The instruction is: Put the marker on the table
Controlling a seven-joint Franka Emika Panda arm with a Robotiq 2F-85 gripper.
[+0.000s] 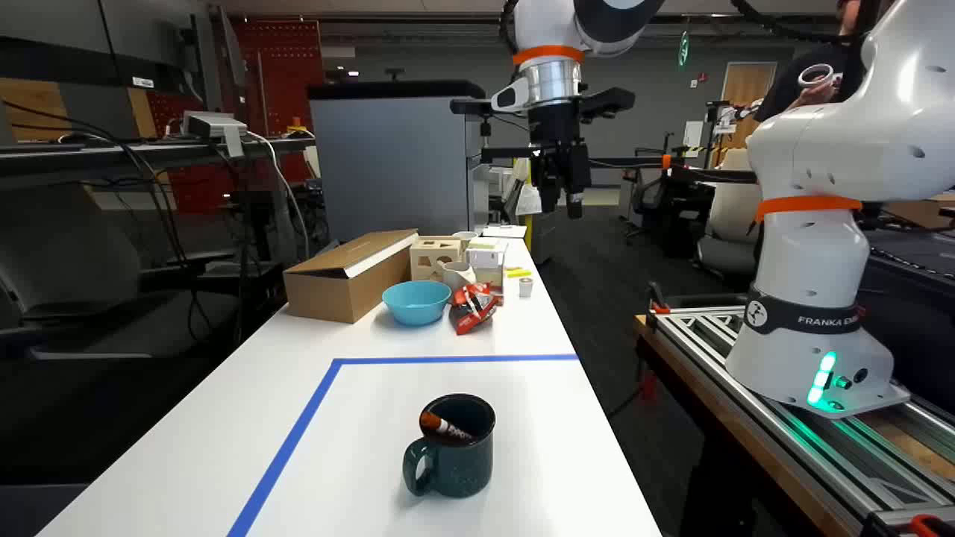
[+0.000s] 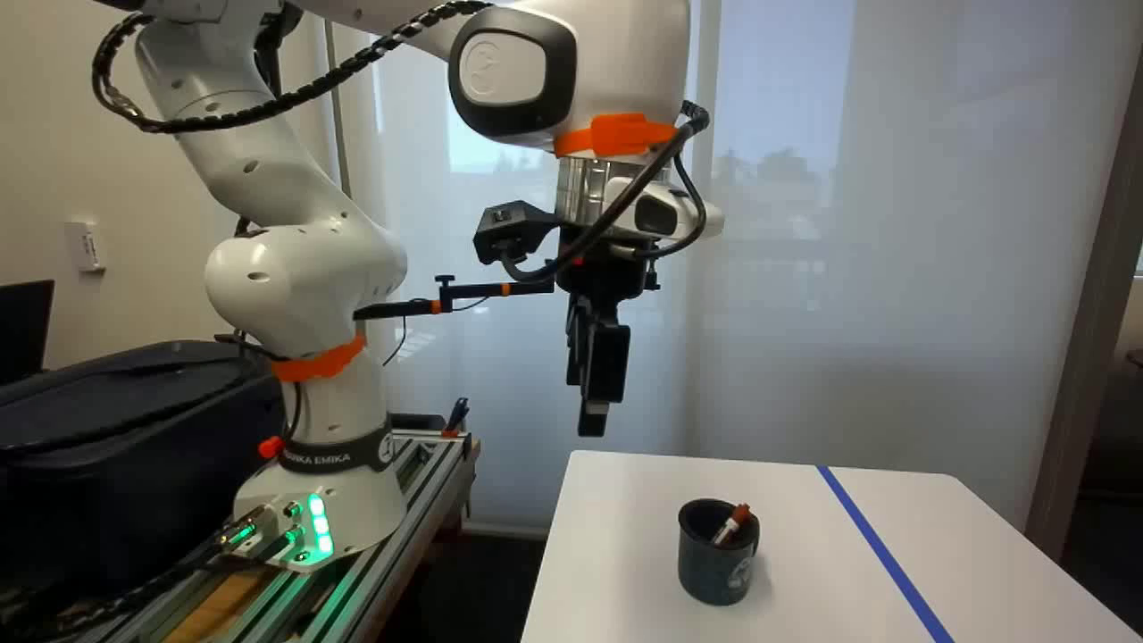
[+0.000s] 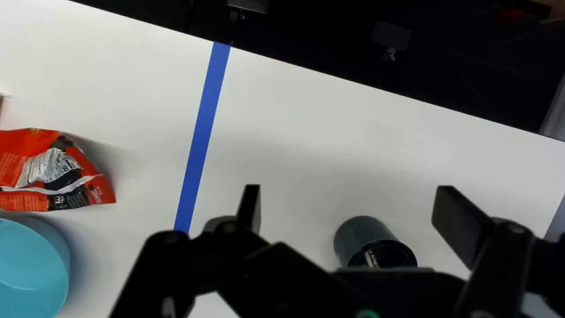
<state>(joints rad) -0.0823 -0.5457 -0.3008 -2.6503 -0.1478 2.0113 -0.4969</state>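
The marker (image 1: 444,425) is white with a reddish-brown end and leans inside a dark mug (image 1: 464,471). In an exterior view its brown end sticks up at the rim, where the marker (image 2: 730,527) leans in the mug (image 2: 710,570). The mug stands upright on the white table (image 1: 545,425), inside the blue tape lines. In the wrist view only a piece of the marker (image 3: 371,259) shows in the mug (image 3: 364,236); the gripper body hides the rest. My gripper (image 3: 348,194) is open and empty, high above the table; it also hangs there in an exterior view (image 1: 562,205).
Along the table stand a cardboard box (image 1: 321,297), a blue bowl (image 1: 416,304), a red packet (image 1: 473,307), a wooden shape box (image 1: 435,257) and a small cup (image 1: 525,286). The bowl (image 3: 31,269) and packet (image 3: 57,172) lie beyond the blue tape (image 3: 201,137).
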